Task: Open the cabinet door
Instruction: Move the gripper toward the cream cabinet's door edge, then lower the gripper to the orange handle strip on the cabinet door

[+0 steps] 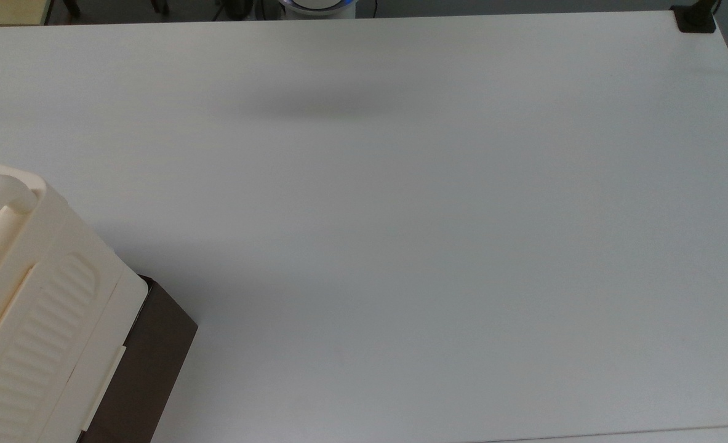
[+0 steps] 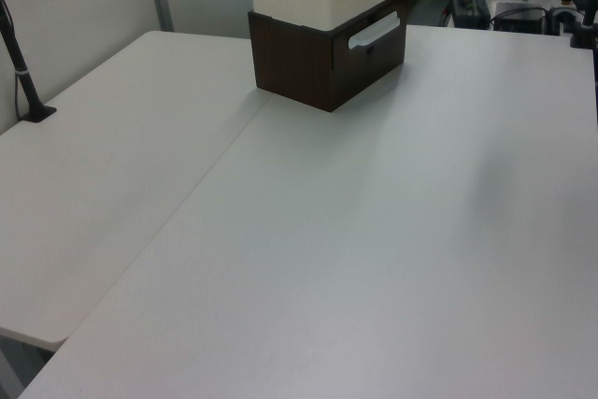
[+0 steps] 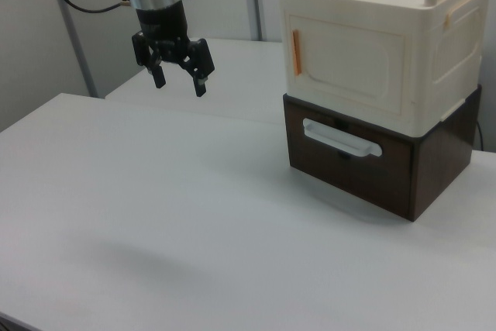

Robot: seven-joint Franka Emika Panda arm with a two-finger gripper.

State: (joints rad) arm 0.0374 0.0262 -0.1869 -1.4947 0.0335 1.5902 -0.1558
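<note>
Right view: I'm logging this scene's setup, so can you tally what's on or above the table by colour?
Cream: 1, the cabinet with its closed cabinet door
Dark brown: 1, the drawer unit under it
Black: 1, the gripper, open, hanging above the table
Total: 3
</note>
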